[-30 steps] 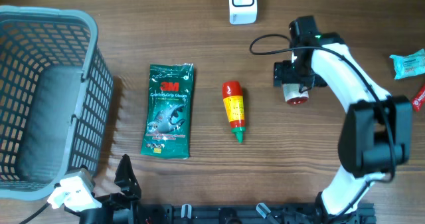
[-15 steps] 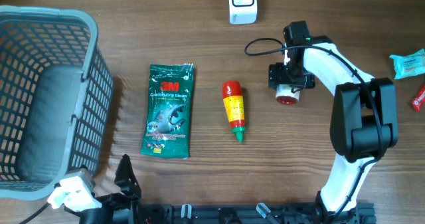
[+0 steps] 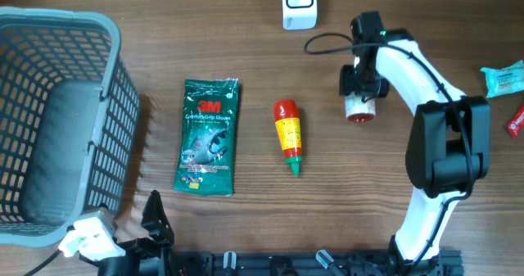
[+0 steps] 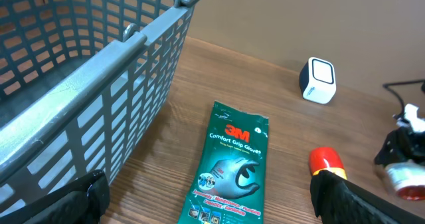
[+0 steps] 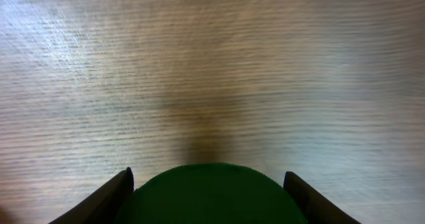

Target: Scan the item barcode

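My right hand (image 3: 360,94) is down over the small round white tub with a red end (image 3: 359,114). That is the thing I think I must scan. It sits on the brown wooden table (image 3: 246,55), near the little white scanner box (image 3: 299,2) but not touching it.

A second ago my right fingers (image 5: 109,197) were as wide as they go. Now they have come in about halfway, one on each side of a dark green round shape (image 5: 212,191). I think that shape is the top of the tub, but I am not sure. I cannot tell if my fingers are squeezing it yet. The tub has hardly moved, so I don't think it has been lifted.

So I think I am just starting to grab. The scan is not done. Next I would need a firm hold, then lift the tub and show its barcode to the scanner. I can't see any barcode yet.

My left hand (image 4: 209,191) is wide open and holds nothing. It waits near the grey plastic basket (image 3: 115,71).
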### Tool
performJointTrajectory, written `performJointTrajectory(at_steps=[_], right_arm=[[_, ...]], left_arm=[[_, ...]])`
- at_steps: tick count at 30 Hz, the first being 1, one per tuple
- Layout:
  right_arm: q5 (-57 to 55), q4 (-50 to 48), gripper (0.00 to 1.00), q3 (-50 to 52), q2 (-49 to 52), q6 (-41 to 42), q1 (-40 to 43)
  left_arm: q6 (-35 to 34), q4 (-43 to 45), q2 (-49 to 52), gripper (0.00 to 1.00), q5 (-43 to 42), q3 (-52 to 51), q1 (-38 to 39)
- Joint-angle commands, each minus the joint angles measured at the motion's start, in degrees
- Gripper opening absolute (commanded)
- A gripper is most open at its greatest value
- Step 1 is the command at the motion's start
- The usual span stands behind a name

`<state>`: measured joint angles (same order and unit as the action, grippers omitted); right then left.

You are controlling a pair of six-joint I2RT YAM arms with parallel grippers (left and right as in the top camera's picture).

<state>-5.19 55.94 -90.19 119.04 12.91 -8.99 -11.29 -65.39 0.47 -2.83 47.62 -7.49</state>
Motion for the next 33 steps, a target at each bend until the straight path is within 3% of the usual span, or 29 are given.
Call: performJointTrajectory(at_steps=[1,2,9,12,14,17,18,19,20,22,23,24,25,29,31,33], right_arm=[[-3.0,4.6,0.56,-5.6,0.3,8.6,-0.1],[-3.5,6.2,0.60,-5.8,0.3,12.2,-0.1],[-10.3,20.2,0.58,-5.8,0.3,37.9,-0.2],[-1.2,21.3,0.49,-5.7,0.3,38.1,-0.3],[3.0,21.8,0.55,-5.1,0.3,38.0,-0.3],[4.5,22.4,0.54,-2.9,0.3,33.5,-0.3],[5.7,22.8,0.74,-2.4,0.3,27.7,-0.3],[5.7,22.5,0.79,-1.6,0.3,20.8,-0.4],[6.6,21.1,0.63,-0.5,0.3,18.1,-0.5],[8.1,20.4,0.44,1.2,0.4,20.1,-0.5],[8.0,21.3,0.42,1.4,0.4,21.0,-0.5],[7.7,22.1,0.47,1.4,0.4,23.0,-0.5],[7.4,22.8,0.58,1.4,0.4,25.4,-0.5],[2.4,22.8,0.66,1.4,0.4,34.3,-0.6],[1.4,22.0,0.75,1.5,0.5,34.9,-0.6],[1.4,22.6,0.69,1.6,0.7,35.2,-0.6]], left_arm=[[-0.3,0.2,-0.2,1.00,0.2,0.0,0.2],[-0.3,0.2,-0.2,1.00,0.2,0.0,0.2],[-0.3,0.2,-0.2,1.00,0.2,0.0,0.2],[-0.3,0.2,-0.2,1.00,0.2,0.0,0.2],[-0.3,0.2,-0.2,1.00,0.2,0.0,0.2],[-0.3,0.2,-0.2,1.00,0.2,0.0,0.2],[-0.3,0.2,-0.2,1.00,0.2,0.0,0.2],[-0.3,0.2,-0.2,1.00,0.2,0.0,0.2],[-0.3,0.2,-0.2,1.00,0.2,0.0,0.2],[-0.3,0.2,-0.2,1.00,0.2,0.0,0.2],[-0.3,0.2,-0.2,1.00,0.2,0.0,0.2],[-0.3,0.2,-0.2,1.00,0.2,0.0,0.2],[-0.3,0.2,-0.2,1.00,0.2,0.0,0.2],[-0.3,0.2,-0.2,1.00,0.2,0.0,0.2],[-0.3,0.2,-0.2,1.00,0.2,0.0,0.2],[-0.3,0.2,-0.2,1.00,0.2,0.0,0.2]])
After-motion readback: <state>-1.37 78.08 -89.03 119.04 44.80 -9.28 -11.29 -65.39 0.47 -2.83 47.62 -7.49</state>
